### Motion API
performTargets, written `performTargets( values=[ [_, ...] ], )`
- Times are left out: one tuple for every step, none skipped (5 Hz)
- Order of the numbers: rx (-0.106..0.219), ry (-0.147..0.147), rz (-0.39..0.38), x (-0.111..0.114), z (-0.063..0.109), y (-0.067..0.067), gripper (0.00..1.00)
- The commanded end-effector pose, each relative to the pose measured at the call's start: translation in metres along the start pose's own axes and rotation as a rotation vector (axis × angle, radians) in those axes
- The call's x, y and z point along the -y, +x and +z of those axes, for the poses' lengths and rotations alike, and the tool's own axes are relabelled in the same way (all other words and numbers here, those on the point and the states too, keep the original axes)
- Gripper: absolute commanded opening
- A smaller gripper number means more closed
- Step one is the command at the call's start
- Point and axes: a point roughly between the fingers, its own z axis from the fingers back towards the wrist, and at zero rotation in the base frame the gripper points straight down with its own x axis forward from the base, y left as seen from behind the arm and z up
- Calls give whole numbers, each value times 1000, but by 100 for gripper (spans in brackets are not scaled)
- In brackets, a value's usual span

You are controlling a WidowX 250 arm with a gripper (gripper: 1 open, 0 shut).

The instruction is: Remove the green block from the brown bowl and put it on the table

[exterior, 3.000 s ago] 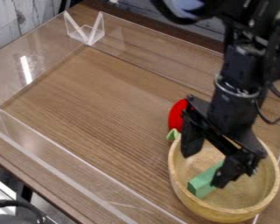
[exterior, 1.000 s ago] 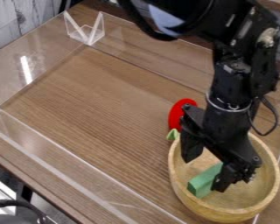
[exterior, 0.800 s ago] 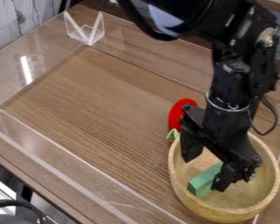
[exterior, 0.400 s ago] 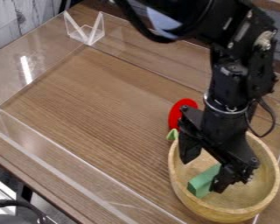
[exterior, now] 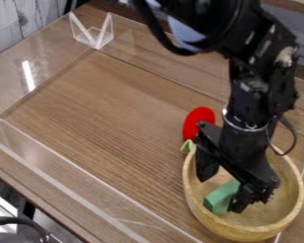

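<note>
The fingers [exterior: 228, 180] are down astride the green block [exterior: 220, 196]; we're closing the grasp; lifting is coming next.

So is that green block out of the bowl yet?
No, the green block is inside the bowl, within its rim.

Smooth light wooden bowl [exterior: 285, 220], satiny brown wood-grain table [exterior: 98, 119], matt-black gripper [exterior: 235, 178].
</note>
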Motion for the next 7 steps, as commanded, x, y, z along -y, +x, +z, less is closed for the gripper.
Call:
performTargets(
  values=[
    [17, -2, 11, -3, -4, 6, 100],
    [6, -2, 17, -5, -12, 8, 0],
    [8, -1, 17, -5, -13, 8, 0],
    [23, -2, 17, -8, -1, 7, 0],
    [44, 0, 22, -13, 14, 5, 0],
    [71, 12, 66, -31, 33, 0, 0],
    [93, 27, 153, -69, 43, -5, 0]
  ],
)
